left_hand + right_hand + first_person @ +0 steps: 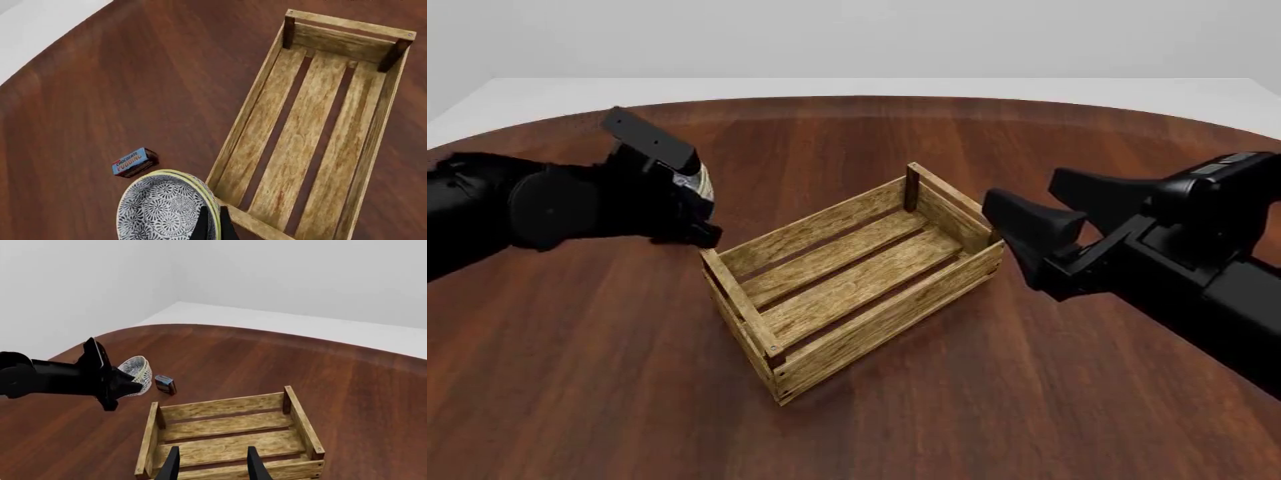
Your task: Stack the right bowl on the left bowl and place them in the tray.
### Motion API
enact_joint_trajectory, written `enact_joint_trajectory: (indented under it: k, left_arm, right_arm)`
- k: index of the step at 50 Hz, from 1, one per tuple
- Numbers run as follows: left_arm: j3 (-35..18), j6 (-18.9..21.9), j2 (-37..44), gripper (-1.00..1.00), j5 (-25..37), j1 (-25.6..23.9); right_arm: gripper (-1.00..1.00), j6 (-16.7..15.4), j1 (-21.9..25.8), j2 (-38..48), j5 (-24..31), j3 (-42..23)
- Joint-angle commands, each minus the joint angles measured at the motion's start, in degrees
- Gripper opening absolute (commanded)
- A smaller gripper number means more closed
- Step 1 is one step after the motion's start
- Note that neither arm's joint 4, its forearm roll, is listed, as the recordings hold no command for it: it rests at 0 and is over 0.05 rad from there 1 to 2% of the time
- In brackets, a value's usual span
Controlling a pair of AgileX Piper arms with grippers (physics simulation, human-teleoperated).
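Observation:
My left gripper (213,227) is shut on the rim of a grey-white patterned bowl (163,207) and holds it tilted on its side above the table. The rim shows doubled lines, as of two nested bowls, but I cannot tell for sure. In the front view the bowl (699,185) and the left gripper (701,208) hang just left of the tray (854,275), the light-brown slatted crate, which is empty. The tray also shows in the left wrist view (320,130) and the right wrist view (230,435). My right gripper (213,465) is open and empty, above the tray's right side (1021,235).
A small red-and-blue pudding box (134,162) lies on the dark wooden table beyond the bowl, left of the tray; it also shows in the right wrist view (165,384). The left arm (60,377) reaches in from the left.

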Motion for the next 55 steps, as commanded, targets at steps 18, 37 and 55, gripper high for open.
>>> enact_joint_trajectory:
  k: [18,37,55]
  left_arm:
    - [-4.7,0.0,6.4,-1.00,-2.9,-8.4]
    - [-8.9,0.6,12.4,-1.00,-3.1,-12.7]
    - [-14.9,-0.3,18.8,-1.00,-1.7,-15.5]
  right_arm:
    - [1.00,0.0,-0.1,0.8,-0.5,0.0]
    - [1.00,0.0,-0.2,0.8,-0.5,0.0]
    - [1.00,0.0,-0.2,0.4,-0.3,0.0]
